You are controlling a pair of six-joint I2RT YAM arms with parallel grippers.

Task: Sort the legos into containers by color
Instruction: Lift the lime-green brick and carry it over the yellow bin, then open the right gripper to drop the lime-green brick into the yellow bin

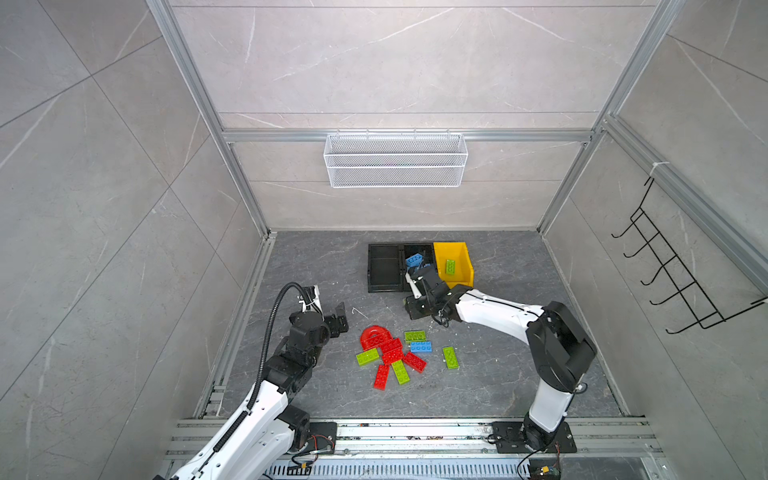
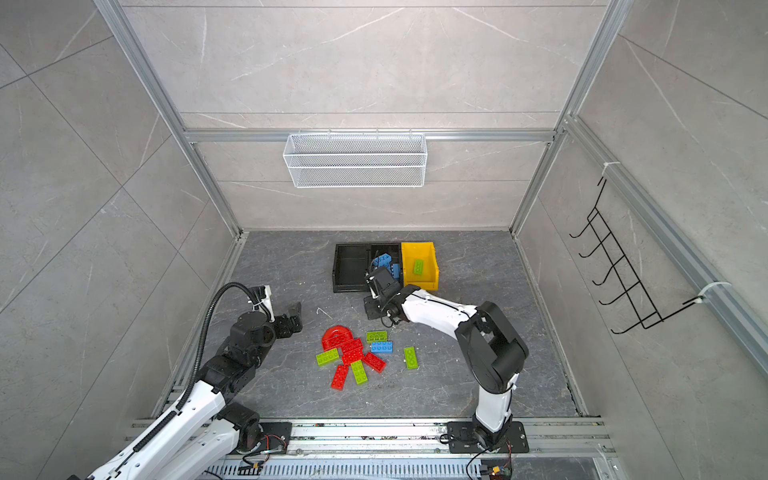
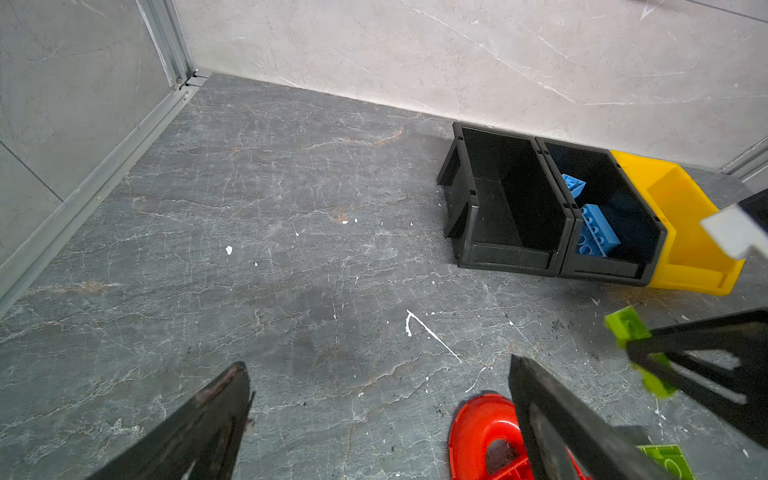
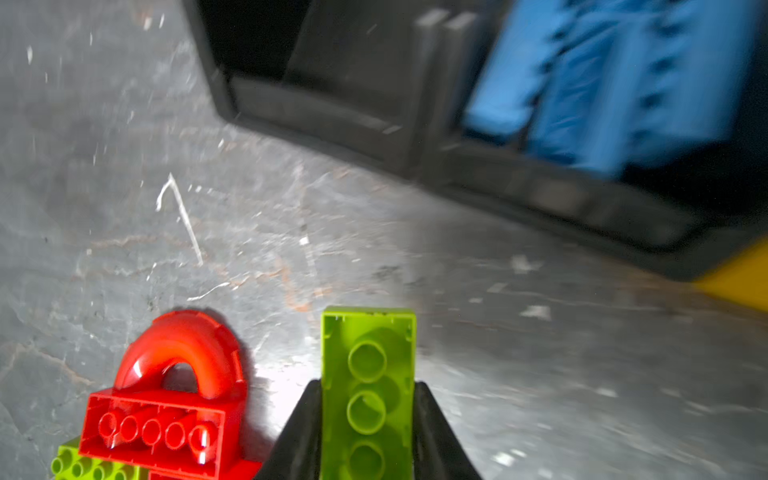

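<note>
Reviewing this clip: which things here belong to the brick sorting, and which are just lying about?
Belong to the job:
loose bricks on the floor; green brick gripped by the right end effector; black bins, one holding blue bricks; yellow bin.

Just lying about:
wire basket on the back wall; hook rack on the side wall.
</note>
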